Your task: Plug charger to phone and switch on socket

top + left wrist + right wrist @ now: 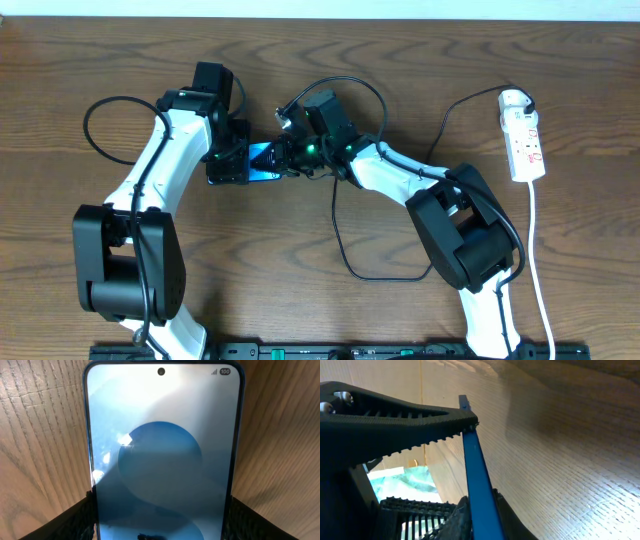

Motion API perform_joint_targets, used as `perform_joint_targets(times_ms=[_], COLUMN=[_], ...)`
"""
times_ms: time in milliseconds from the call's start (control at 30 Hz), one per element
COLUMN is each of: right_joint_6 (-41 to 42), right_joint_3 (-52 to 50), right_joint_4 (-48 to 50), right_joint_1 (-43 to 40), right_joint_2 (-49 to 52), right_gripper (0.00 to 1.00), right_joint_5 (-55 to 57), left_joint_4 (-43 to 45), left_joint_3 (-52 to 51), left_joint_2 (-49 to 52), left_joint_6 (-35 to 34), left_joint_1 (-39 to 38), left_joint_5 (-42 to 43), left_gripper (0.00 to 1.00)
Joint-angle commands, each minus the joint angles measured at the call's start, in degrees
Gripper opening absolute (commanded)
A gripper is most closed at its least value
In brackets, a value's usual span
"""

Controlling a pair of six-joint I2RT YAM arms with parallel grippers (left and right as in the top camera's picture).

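Left claw (160, 525) clamps the slim blue-screened smartphone (160, 450) across its width. Right claw (467, 462), jaws narrowly apart, meets the smartphone's blue edge; I cannot tell if it grips.

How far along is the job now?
Done: the phone is picked up. In hand: the left gripper grips the phone by its sides; the right gripper is at its edge, plug hidden. To do: plugging in the charger and switching on the socket, untouched.
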Motion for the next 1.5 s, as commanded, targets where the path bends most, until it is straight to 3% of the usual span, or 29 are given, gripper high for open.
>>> perform_joint_targets(times_ms=[0, 167, 433, 500, 633, 1000, 1467], right_joint_6=[0.68, 1.09, 1.11, 1.18, 2.45, 2.60, 6.86], right_joint_3=[0.68, 0.68, 0.68, 0.68, 0.68, 0.68, 0.68], right_joint_4=[-0.22, 0.07, 1.07, 1.42, 2.93, 2.97, 9.62], right_joint_1=[0.35, 0.35, -0.33, -0.59, -1.09, -3.61, -10.93], right_joint_2=[0.50, 0.50, 0.50, 0.50, 0.50, 0.50, 0.50], right_gripper=[0.08, 0.02, 0.01, 0.01, 0.01, 0.01, 0.01], right_joint_5=[0.87, 0.92, 0.42, -0.22, -0.61, -2.71, -8.39], left_joint_4=[-0.17, -0.17, -0.17, -0.17, -0.13, -0.15, 10.58], left_joint_3=[1.31, 1.31, 1.31, 1.31, 1.31, 1.31, 1.33], left_joint_2=[-1.84, -1.84, -1.84, -1.84, -1.84, -1.84, -1.84], left_joint_6=[0.33, 0.33, 0.33, 0.33, 0.31, 0.44, 23.23], left_joint_1=[0.09, 0.09, 0.09, 0.09, 0.09, 0.09, 0.09], left_joint_5=[-0.37, -0.37, -0.37, -0.37, -0.37, -0.28, 16.79], left_gripper=[0.63, 0.63, 0.64, 0.77, 0.92, 0.96, 0.96])
